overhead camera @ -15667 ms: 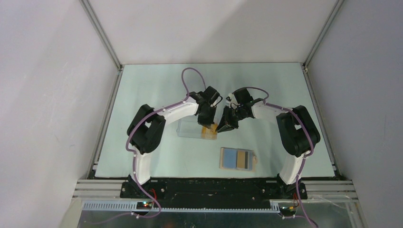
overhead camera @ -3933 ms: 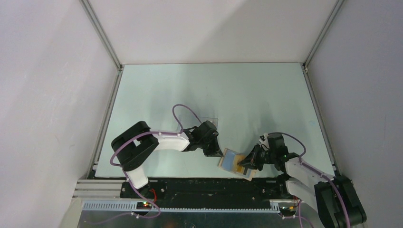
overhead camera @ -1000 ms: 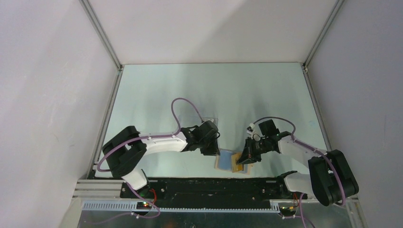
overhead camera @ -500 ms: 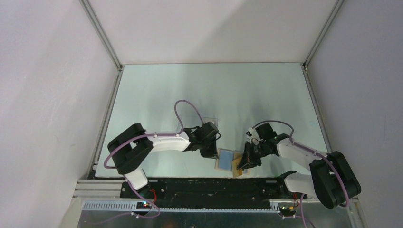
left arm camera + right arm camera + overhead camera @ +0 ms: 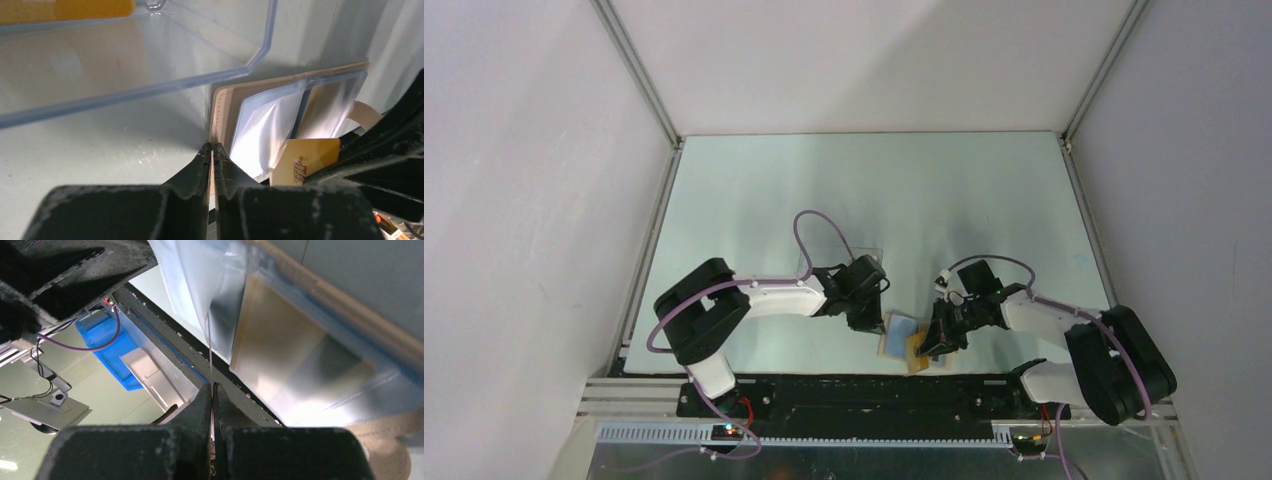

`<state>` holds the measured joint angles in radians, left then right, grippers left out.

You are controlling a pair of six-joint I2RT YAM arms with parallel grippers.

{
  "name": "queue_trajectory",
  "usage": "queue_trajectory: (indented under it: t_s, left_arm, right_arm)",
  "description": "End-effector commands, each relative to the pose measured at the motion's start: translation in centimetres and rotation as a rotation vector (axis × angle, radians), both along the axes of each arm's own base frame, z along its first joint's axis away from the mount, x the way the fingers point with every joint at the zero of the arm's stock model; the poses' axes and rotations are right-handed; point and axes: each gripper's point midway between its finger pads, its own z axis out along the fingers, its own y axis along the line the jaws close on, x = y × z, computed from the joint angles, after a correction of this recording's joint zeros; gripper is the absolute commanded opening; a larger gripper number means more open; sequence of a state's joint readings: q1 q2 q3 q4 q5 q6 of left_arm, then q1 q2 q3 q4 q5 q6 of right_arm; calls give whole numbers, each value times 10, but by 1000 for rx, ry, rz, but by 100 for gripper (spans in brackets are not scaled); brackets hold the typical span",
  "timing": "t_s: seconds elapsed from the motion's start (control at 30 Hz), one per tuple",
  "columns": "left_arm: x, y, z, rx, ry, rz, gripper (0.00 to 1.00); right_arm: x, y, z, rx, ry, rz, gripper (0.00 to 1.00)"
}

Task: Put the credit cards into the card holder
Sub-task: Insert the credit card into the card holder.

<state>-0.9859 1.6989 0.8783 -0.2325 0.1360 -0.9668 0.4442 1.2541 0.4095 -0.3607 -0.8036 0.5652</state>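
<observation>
My left gripper [image 5: 879, 325] has its jaws pinched on the tan left edge of the card holder [image 5: 222, 107]. The holder lies open on the table [image 5: 874, 190], close to the near edge and a little right of the middle. Its clear sleeves and blue lining face up.

My right gripper [image 5: 212, 390] comes in low from the holder's right side. Its jaws are pressed together on a credit card [image 5: 307, 155], which shows from my right wrist only as a thin line, edge-on between the fingertips. From my left wrist the orange-yellow card sits at the near side of the holder, its top edge up against the sleeves. I cannot tell whether any of it has gone inside a pocket.

The clear box [image 5: 150, 85] stands just beyond my left gripper, toward the middle of the table and close to the holder's far left corner. A second credit card [image 5: 65, 6] shows through the box's wall.
</observation>
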Motion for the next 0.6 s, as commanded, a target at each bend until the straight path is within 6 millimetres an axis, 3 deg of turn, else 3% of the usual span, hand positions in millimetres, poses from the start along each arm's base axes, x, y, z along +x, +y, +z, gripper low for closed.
queue_trajectory:
  t_s: [0.0, 0.23, 0.57]
  left_arm:
    - [3, -3, -2, 7, -5, -14, 10]
    - [3, -3, -2, 6, -3, -14, 9]
    - [2, -5, -2, 2, 2, -21, 6]
  right_arm:
    - [6, 8, -5, 35, -5, 16, 0]
    - [20, -3, -19, -41, -35, -42, 0]
    - [41, -15, -5, -53, -124, -99, 0]
